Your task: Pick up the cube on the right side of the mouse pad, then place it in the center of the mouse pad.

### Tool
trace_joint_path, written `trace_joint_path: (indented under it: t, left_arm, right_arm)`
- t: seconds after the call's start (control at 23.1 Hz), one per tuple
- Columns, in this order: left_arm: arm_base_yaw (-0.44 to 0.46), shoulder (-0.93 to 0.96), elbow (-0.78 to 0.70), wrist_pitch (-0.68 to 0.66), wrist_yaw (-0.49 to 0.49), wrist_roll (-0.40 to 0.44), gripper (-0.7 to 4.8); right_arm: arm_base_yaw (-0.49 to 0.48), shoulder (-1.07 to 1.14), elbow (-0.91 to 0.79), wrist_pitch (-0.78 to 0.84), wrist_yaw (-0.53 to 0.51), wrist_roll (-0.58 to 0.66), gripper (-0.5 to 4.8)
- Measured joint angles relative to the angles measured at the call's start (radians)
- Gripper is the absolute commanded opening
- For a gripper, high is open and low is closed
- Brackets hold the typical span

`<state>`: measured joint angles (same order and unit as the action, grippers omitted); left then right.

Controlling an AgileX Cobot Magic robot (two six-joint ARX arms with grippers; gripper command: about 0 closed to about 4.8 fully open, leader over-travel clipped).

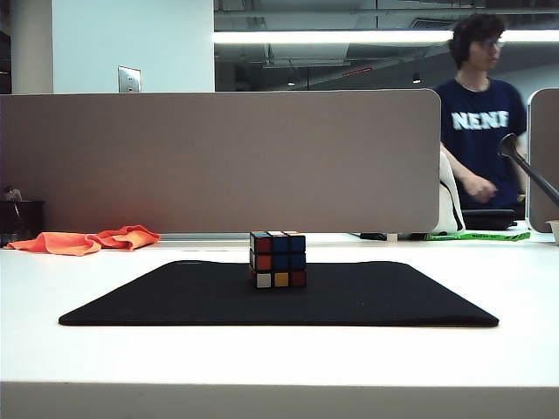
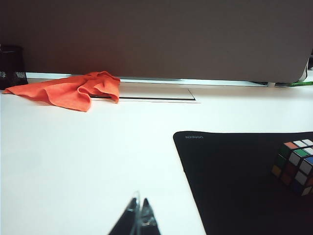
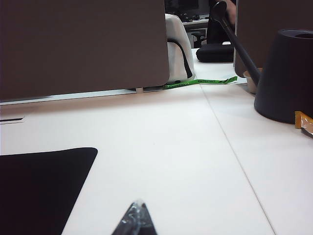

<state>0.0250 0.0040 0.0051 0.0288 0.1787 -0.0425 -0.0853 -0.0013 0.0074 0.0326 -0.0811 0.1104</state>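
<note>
Nearest in the left wrist view, the left gripper [image 2: 139,215] shows only its fingertips, pressed together and holding nothing, well above bare white table [image 2: 88,161]. The right gripper [image 3: 136,218] is likewise just a dark tip in its own view, fingers together and empty, over bare table with the mouse pad's corner off at about 11 o'clock. Neither arm appears in the exterior view, so both seem drawn back near the table's front edge, pointing roughly level toward the divider.

Farther out, the mouse pad [image 1: 367,297] lies flat, and the cube [image 1: 278,259] stands on it, upright, at about the middle of its width and about midway between the near and far edges. From the left gripper it sits at roughly 2 o'clock.

The placing looks done, so the step in hand is probably retreat and rest. Doing it well means keeping both grippers raised, apart from the pad and not nudging the cube.

Beyond the pad, an orange cloth [image 1: 87,239] lies at 10 o'clock, before the grey divider [image 1: 218,161].
</note>
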Motion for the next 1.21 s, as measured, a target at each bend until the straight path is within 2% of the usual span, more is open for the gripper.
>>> trace_joint_path:
  t: [0.26,0.39,0.56,1.21]
  left_arm:
    - [0.0,0.0,0.0,0.0,0.0,0.0,-0.06]
    - [0.0,0.0,0.0,0.0,0.0,0.0,-0.06]
    - [0.0,0.0,0.0,0.0,0.0,0.0,-0.06]
    - [0.0,0.0,0.0,0.0,0.0,0.001,-0.06]
  right_arm:
    - [0.048,0.0,0.0,-0.001,0.009,-0.026,-0.05]
    - [0.103,0.0,0.0,-0.016,0.098,-0.033,-0.05]
    - [0.108,0.0,0.0,-0.016,0.168,-0.033,-0.05]
    - [0.106,0.0,0.0,-0.032,0.13,-0.085,-0.05]
